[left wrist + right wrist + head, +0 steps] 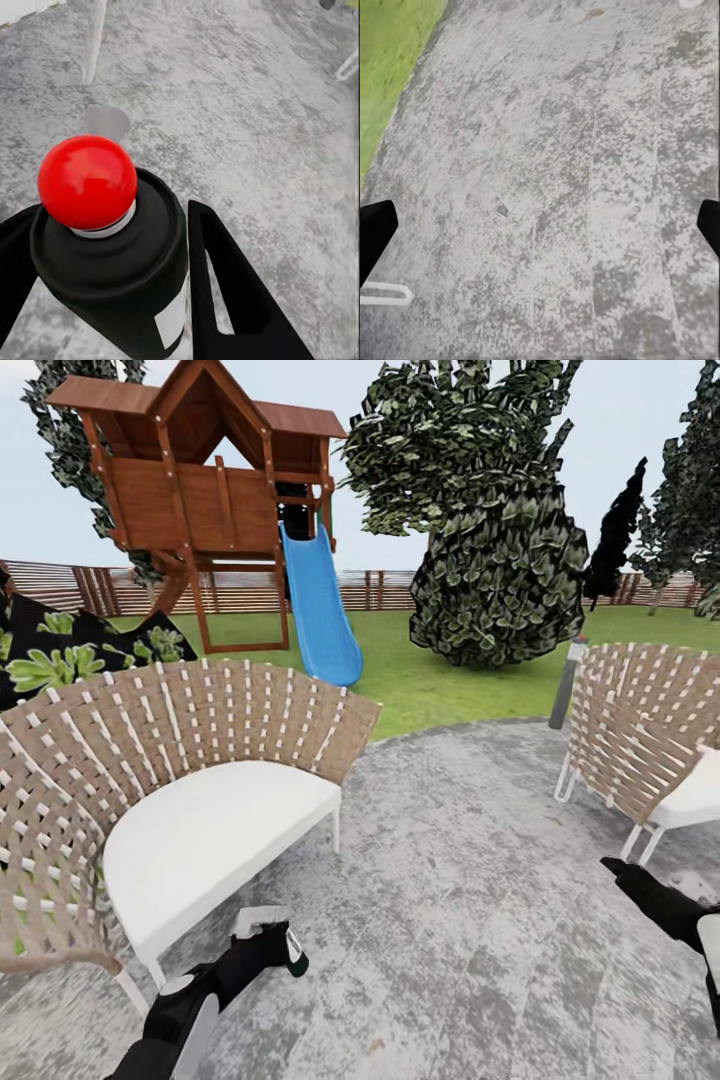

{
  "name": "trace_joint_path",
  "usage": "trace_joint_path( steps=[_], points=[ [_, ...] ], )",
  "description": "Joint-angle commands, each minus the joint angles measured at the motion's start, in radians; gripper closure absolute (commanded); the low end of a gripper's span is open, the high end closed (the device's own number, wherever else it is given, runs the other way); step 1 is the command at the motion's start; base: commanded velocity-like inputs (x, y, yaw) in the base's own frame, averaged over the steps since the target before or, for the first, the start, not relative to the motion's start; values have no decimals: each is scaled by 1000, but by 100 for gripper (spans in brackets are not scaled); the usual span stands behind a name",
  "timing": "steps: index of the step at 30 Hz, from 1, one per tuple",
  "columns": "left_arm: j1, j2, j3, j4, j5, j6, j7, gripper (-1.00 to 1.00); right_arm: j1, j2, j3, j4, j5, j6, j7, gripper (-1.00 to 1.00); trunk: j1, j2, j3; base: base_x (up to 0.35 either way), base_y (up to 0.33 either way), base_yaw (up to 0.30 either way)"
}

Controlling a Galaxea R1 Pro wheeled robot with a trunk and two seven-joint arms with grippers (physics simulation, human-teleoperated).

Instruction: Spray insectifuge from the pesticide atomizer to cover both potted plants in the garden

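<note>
Down low, the left gripper (272,950) is clamped on the pesticide atomizer (120,262), above grey paving (450,920). The right gripper (625,872) hangs spread wide, holding nothing. Beyond them stand wicker chairs (200,760), then the lawn (440,680) and blue slide (320,610).

My left gripper (262,950) and right gripper (620,872) are black with long flat pointy fingers (225,289), on black arms with white round parts.

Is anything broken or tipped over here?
No. Both woven chairs stand upright on the grey paving, and the left pincer grips the pesticide atomizer with no spill showing.
</note>
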Motion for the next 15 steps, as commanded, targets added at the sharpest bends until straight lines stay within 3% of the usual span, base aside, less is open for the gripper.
trace_joint_path(
  steps=[1,3,5,6,9,15],
  points=[
    [0,-1,0,-3,1,1,2,100,-7,0,1,24,0,0,0,-100,0,0,0,0,0,-297],
    [-2,-2,-2,7,0,0,6,100,-30,-21,-2,103,-3,-1,4,-100,0,0,0,0,0,-297],
    [-2,-2,-4,19,-2,0,0,100,-37,-44,-3,128,-42,0,6,-100,0,0,0,0,0,-297],
    [-3,-2,-81,40,-7,4,-3,100,-40,-51,-2,140,-98,1,5,-100,0,0,0,284,0,-297],
    [-3,-2,-152,54,-9,5,7,100,-40,-51,-5,144,-101,-1,5,-100,0,0,0,309,-20,-297],
    [-3,-3,-169,65,-10,8,4,100,-40,-51,-6,174,-101,-8,8,-100,0,0,0,318,-102,-297]
  ],
)
